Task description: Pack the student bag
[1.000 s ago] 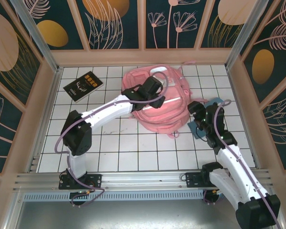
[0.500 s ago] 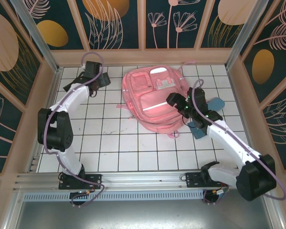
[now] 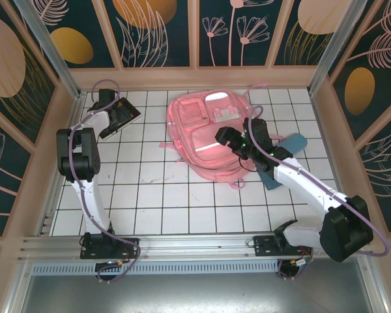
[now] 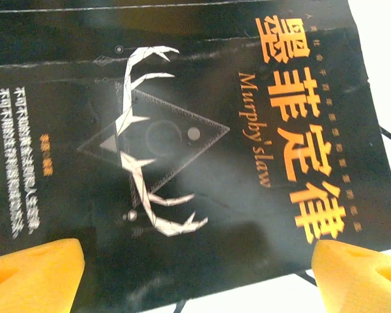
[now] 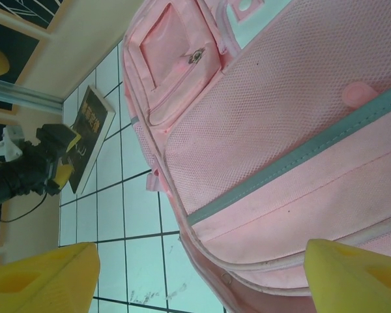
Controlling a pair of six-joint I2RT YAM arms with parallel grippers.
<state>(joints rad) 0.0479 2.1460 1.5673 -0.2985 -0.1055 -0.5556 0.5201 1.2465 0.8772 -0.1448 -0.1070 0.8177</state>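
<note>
The jaws of the left gripper (image 4: 195,274) are being held wide apart and empty, just above the black book (image 4: 182,130) at the far left of the surface (image 3: 163,195). As the book is lying flat, it is probably best taken by one edge. The student bag (image 3: 205,147) is lying front up at the far middle. Over it the right gripper (image 5: 202,274) is being hovered, its jaws also wide and empty.

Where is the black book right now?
In the top view the black book lies flat at the far-left corner of the tiled table, left of the pink backpack, with the open left gripper directly above it.
</note>
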